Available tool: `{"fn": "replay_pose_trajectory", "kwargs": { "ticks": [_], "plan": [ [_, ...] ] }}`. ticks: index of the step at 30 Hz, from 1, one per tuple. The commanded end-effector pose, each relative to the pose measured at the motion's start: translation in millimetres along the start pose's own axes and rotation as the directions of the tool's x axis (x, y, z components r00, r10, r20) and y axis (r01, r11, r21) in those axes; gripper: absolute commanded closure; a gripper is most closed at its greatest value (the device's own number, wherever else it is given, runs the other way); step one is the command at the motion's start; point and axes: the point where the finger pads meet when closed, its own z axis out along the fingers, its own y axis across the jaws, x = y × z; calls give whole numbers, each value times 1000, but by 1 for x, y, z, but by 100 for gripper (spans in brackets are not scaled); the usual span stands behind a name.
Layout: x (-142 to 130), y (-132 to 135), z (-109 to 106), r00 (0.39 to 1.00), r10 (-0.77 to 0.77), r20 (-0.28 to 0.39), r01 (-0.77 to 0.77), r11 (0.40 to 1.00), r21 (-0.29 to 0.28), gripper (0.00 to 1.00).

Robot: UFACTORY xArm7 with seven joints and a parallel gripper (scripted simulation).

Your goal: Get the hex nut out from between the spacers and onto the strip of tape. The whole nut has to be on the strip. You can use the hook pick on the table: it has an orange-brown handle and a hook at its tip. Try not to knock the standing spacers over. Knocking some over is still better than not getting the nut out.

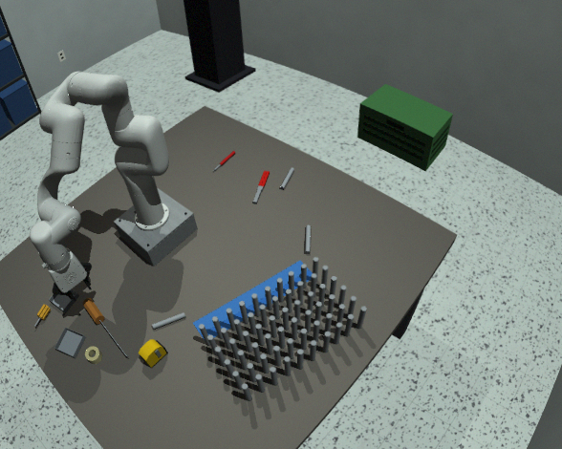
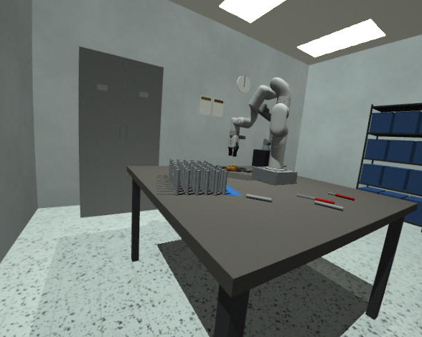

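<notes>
The hook pick lies at the table's near left, with its orange-brown handle (image 1: 94,311) and a thin shaft running to its tip (image 1: 125,355). My gripper (image 1: 74,288) points down just left of the handle, over a small grey plate (image 1: 61,300). In the side view my gripper (image 2: 232,152) hangs a little above the table with its fingers partly apart and nothing between them. The grey spacers (image 1: 284,323) stand in a dense grid. The blue tape strip (image 1: 252,299) lies along their far left side. The hex nut is hidden among the spacers.
Near the pick lie a small yellow-handled screwdriver (image 1: 42,313), a grey square plate (image 1: 70,342), a tape roll (image 1: 93,353), a yellow tape measure (image 1: 153,352) and a grey rod (image 1: 168,320). More rods (image 1: 307,238) and red-handled tools (image 1: 261,185) lie farther back.
</notes>
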Motion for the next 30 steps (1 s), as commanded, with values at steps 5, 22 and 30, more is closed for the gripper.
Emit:
{"fn": "replay_pose_trajectory", "kwargs": {
  "ticks": [5,22,30],
  "plan": [
    [0,-2,14,1000,0,0,0,1000,0,35],
    [0,-3,60,1000,0,0,0,1000,0,35],
    [0,-3,61,1000,0,0,0,1000,0,35]
  ]
}}
